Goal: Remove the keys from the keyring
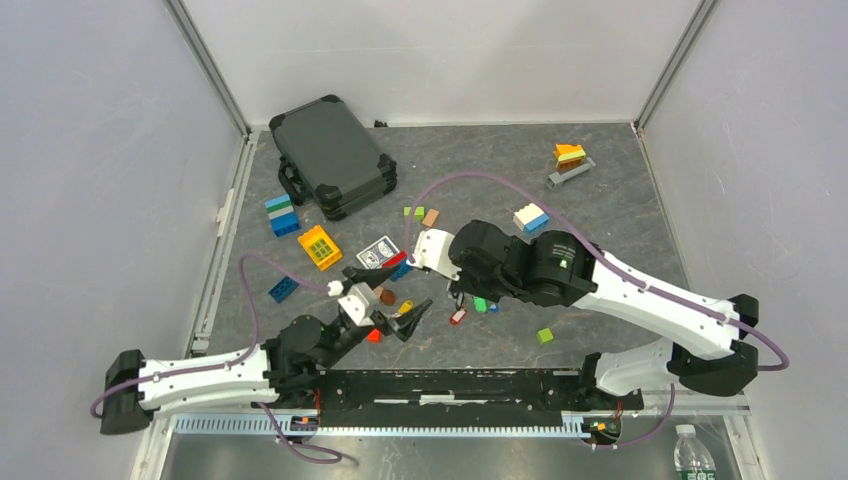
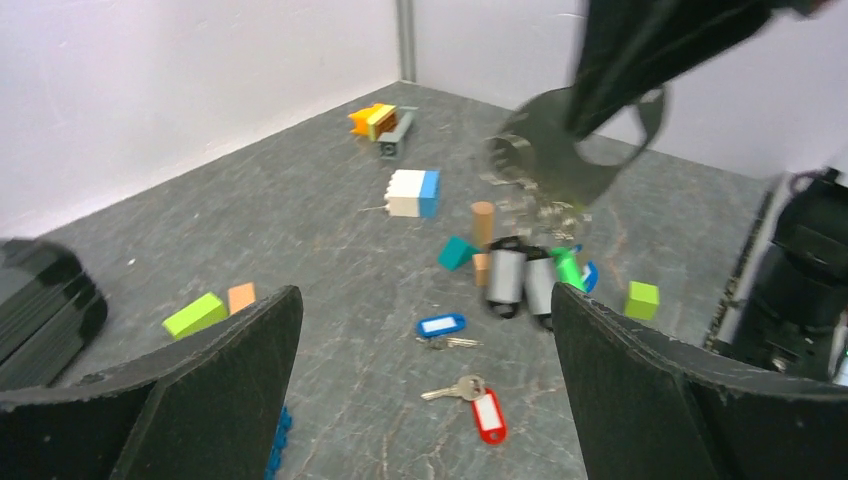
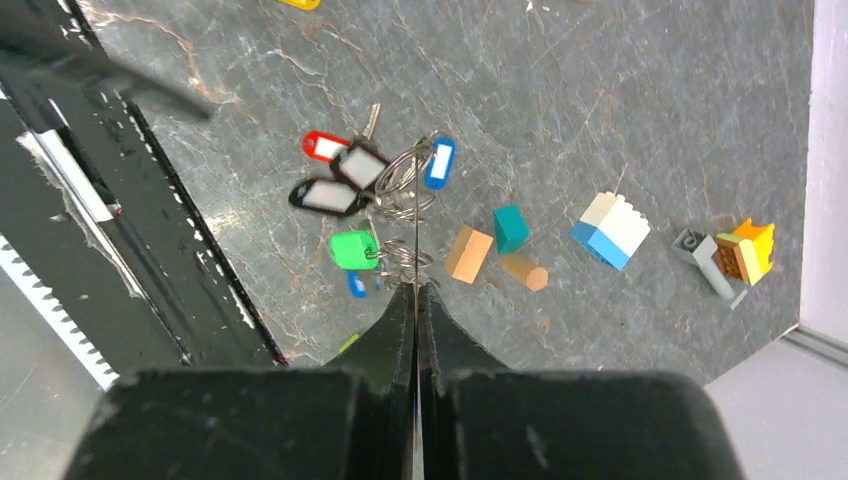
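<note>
The right gripper (image 3: 415,292) has its two black jaws pressed tight together. They pinch the thin grey metal keyring (image 3: 415,235), which is seen from its edge and looks like a thin line. The ring is up in the air, above the grey stone-look table (image 2: 330,250).

A bunch of small silver keys with coloured plastic tags (image 3: 352,250) hangs on the ring. Their tags are two black ones, a green one and a blue one.

Two keys lie loose on the table under the bunch. One is a key with a red tag (image 2: 487,415). The other is a key with a blue tag (image 2: 441,325).

The left gripper (image 2: 422,300) is high over the table, near the loose keys. Its jaws are spread wide and hold nothing.

A white and blue toy block (image 2: 412,193) sits farther back.
</note>
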Motion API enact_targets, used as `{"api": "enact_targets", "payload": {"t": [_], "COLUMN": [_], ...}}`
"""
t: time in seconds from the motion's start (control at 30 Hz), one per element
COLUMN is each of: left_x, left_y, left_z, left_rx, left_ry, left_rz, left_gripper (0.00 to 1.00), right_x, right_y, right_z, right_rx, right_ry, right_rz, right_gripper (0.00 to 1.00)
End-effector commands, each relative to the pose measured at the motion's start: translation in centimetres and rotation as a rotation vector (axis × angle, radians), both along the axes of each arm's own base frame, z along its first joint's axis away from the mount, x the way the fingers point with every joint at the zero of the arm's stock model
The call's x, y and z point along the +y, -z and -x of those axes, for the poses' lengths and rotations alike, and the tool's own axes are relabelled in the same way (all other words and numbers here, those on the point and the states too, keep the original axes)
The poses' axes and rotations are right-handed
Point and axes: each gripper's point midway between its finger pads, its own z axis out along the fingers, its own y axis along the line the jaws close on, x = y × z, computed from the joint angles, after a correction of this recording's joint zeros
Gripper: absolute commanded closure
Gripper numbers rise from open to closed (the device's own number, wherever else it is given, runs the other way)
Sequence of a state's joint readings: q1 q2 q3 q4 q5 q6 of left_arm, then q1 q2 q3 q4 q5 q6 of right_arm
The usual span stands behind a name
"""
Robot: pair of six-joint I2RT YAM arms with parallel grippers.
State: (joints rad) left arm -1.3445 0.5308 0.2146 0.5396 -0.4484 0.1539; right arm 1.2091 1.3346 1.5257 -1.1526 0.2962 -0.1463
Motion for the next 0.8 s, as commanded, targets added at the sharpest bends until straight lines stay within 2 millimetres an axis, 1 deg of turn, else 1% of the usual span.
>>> {"api": "enact_targets", "payload": {"t": [0.0,0.07,0.13,0.2,0.27,0.4,0.53,0.63,0.7,0.77], "left_x": [0.8,1.5,1.8,1.5,0.6,-1.4,-2.8,-3.1,-3.2,-3.3], "left_y": [-1.6,-1.6,-2.2,-2.5,-2.9,-3.9,-3.6,-3.1,-3.1,-3.3], "left_z": [-2.0,-3.0,-3.5,-3.3,-2.6,0.1,2.6,3.2,3.3,3.5], "left_rx": [0.112,0.13,0.127,0.108,0.088,0.026,-0.009,-0.009,-0.011,-0.016], "left_ry": [0.012,0.022,0.05,0.093,0.17,0.373,0.538,0.583,0.587,0.598], "left_rz": [0.235,0.295,0.341,0.35,0.342,0.325,0.267,0.24,0.236,0.229], "left_gripper": [0.0,0.0,0.0,0.01,0.04,0.08,0.11,0.11,0.11,0.11], "right_x": [0.8,0.7,0.7,1.0,1.4,1.5,1.6,1.7,1.6,1.7], "right_y": [-2.4,-2.3,-2.1,-2.1,-2.3,-2.5,-2.4,-2.3,-2.1,-1.9], "right_z": [0.7,0.7,0.8,1.3,1.7,2.6,3.3,4.1,4.2,5.0], "right_rx": [-0.02,-0.023,-0.023,-0.009,0.003,0.023,0.045,0.068,0.063,0.087], "right_ry": [-0.073,-0.078,-0.085,-0.118,-0.149,-0.205,-0.245,-0.292,-0.308,-0.35], "right_rz": [-0.113,-0.117,-0.119,-0.133,-0.151,-0.171,-0.186,-0.194,-0.191,-0.198], "right_gripper": [1.0,1.0,1.0,1.0,1.0,1.0,1.0,1.0,1.0,1.0]}}
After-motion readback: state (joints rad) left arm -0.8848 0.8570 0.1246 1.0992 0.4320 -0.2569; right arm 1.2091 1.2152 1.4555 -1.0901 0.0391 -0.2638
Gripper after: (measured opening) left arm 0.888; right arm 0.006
